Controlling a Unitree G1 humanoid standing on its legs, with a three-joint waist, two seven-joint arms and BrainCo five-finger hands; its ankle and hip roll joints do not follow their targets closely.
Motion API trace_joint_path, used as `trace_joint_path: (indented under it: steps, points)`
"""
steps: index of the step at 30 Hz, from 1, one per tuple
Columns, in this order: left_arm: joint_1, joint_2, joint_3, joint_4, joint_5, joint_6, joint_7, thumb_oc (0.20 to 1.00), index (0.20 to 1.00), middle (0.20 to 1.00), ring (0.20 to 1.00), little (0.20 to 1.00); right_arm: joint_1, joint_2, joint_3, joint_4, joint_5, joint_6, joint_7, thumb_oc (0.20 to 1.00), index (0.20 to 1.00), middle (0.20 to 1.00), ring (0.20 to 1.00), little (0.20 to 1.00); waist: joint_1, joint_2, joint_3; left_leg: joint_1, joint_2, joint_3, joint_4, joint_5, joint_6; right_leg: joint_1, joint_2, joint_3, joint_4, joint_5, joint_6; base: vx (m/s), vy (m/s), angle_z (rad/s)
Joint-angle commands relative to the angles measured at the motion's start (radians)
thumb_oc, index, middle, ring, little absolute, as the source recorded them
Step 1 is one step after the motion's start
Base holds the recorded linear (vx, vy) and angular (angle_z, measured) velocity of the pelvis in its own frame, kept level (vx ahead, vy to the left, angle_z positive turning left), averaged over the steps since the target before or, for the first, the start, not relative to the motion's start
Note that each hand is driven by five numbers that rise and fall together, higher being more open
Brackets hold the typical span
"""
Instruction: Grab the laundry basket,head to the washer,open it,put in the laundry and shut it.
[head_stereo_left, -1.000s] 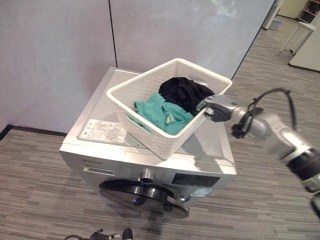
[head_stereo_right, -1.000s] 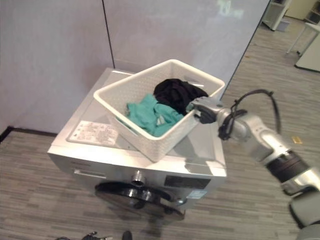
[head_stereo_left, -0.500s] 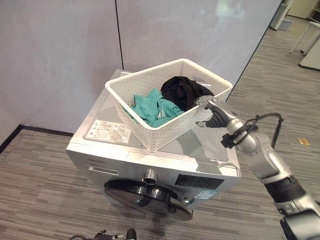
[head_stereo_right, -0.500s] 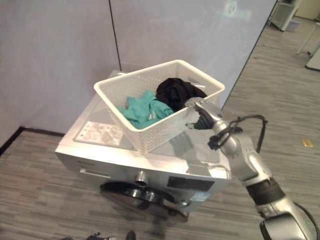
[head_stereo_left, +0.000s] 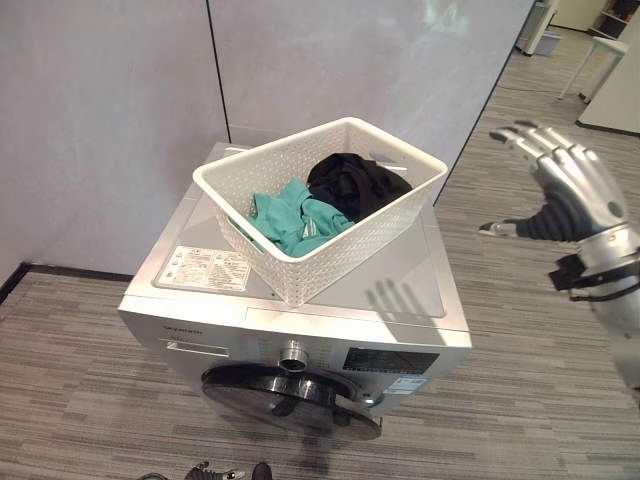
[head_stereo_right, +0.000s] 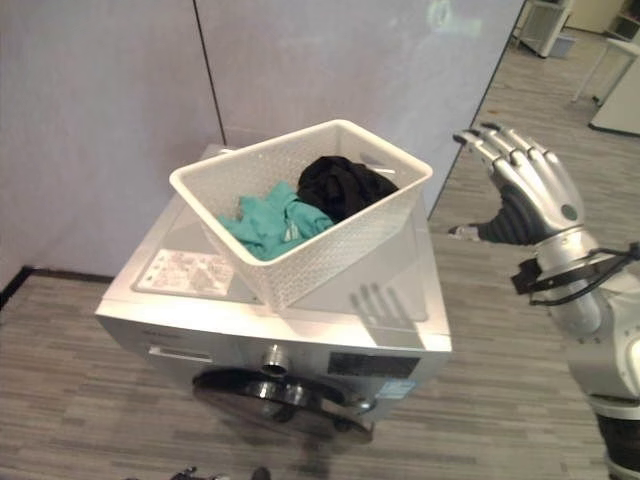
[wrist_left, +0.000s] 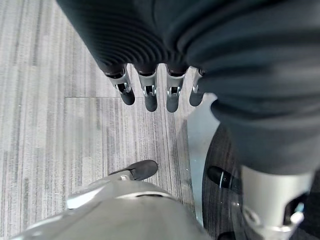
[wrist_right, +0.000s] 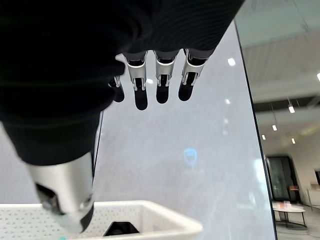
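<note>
Sitting askew on the flat silver top of the washer (head_stereo_left: 330, 300), the white perforated laundry basket (head_stereo_left: 330, 235) held a crumpled teal garment (head_stereo_left: 290, 218) and a black one (head_stereo_left: 355, 183); the right hand (head_stereo_left: 570, 190) hung well apart from it, fingers straight and spread, gripping nothing. From the left wrist, the left hand (wrist_left: 150, 92) showed relaxed dark-tipped fingers over striped grey floor (wrist_left: 45, 125). From the right wrist, straight fingers pointed at a smooth pale wall (wrist_right: 200, 165) above the basket's rim.
</note>
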Motion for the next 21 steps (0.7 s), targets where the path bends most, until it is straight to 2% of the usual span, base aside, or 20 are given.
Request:
trace_joint_path:
  steps: [1,3,4,5,7,9,11,14,21]
  points:
    - [-0.025,0.041,-0.010,0.054,0.014,-0.049,-0.005,1.000,1.000,1.000,1.000,1.000,-0.138,-0.112,0.064,-0.062,0.150,-0.123,-0.014,1.000,1.000,1.000,1.000,1.000,0.042,-0.081,-0.037,0.051,-0.029,-0.017,0.004,-0.073,-0.014,0.009,-0.041,0.126,-0.082,0.177,0.107,0.00,0.000,0.00]
    - [-0.021,0.045,-0.022,0.060,0.005,-0.056,-0.010,1.000,1.000,1.000,1.000,1.000,-0.231,-0.185,0.150,-0.013,0.207,-0.137,-0.015,1.000,1.000,1.000,1.000,1.000,0.053,-0.086,-0.035,0.049,-0.029,-0.017,0.004,-0.071,-0.015,0.006,-0.040,0.125,-0.085,0.179,0.108,-0.01,-0.001,-0.02]
    - [-0.021,0.043,-0.019,0.060,0.004,-0.056,-0.010,1.000,1.000,1.000,1.000,1.000,-0.248,-0.187,0.167,-0.004,0.208,-0.139,-0.017,1.000,1.000,1.000,1.000,1.000,0.050,-0.084,-0.035,0.050,-0.029,-0.016,0.004,-0.071,-0.015,0.006,-0.040,0.126,-0.085,0.180,0.108,0.00,0.000,0.00]
    - [-0.017,0.049,-0.022,0.065,0.002,-0.060,-0.011,1.000,1.000,1.000,1.000,1.000,-0.304,-0.201,0.234,0.031,0.243,-0.142,-0.007,1.000,1.000,1.000,1.000,1.000,0.056,-0.086,-0.032,0.049,-0.028,-0.015,0.004,-0.070,-0.016,0.005,-0.040,0.126,-0.087,0.181,0.108,0.00,0.000,0.00]
    - [-0.011,0.057,-0.025,0.088,-0.008,-0.063,-0.018,1.000,1.000,1.000,1.000,1.000,-0.448,-0.199,0.409,0.129,0.353,-0.148,0.020,1.000,1.000,1.000,1.000,1.000,0.072,-0.090,-0.026,0.047,-0.028,-0.015,0.004,-0.067,-0.019,0.005,-0.040,0.122,-0.089,0.182,0.107,0.00,0.000,0.00]
    - [-0.009,0.058,-0.026,0.094,-0.010,-0.064,-0.021,1.000,1.000,1.000,1.000,1.000,-0.477,-0.195,0.452,0.159,0.366,-0.142,0.027,1.000,1.000,1.000,1.000,1.000,0.075,-0.090,-0.025,0.045,-0.028,-0.016,0.004,-0.066,-0.020,0.004,-0.040,0.119,-0.089,0.182,0.106,0.00,0.000,0.00]
    - [-0.008,0.061,-0.025,0.107,-0.023,-0.068,-0.025,1.000,1.000,1.000,1.000,1.000,-0.542,-0.177,0.550,0.242,0.379,-0.119,0.052,1.000,1.000,1.000,1.000,1.000,0.088,-0.091,-0.020,0.040,-0.030,-0.022,0.004,-0.062,-0.021,0.002,-0.043,0.110,-0.091,0.185,0.106,0.01,0.006,0.05]
    - [-0.008,0.060,-0.020,0.119,-0.031,-0.062,-0.031,1.000,1.000,1.000,1.000,1.000,-0.612,-0.172,0.635,0.294,0.437,-0.092,0.090,1.000,1.000,1.000,1.000,1.000,0.092,-0.089,-0.018,0.031,-0.032,-0.027,0.004,-0.058,-0.023,0.001,-0.044,0.103,-0.096,0.188,0.106,0.00,0.002,0.07]
    - [0.000,0.060,-0.007,0.140,-0.039,-0.056,-0.050,1.000,1.000,1.000,1.000,1.000,-0.619,-0.205,0.683,0.310,0.510,-0.059,0.177,1.000,1.000,1.000,1.000,1.000,0.089,-0.088,-0.017,0.022,-0.036,-0.039,0.004,-0.053,-0.027,0.000,-0.047,0.089,-0.095,0.189,0.105,0.01,0.001,0.14]
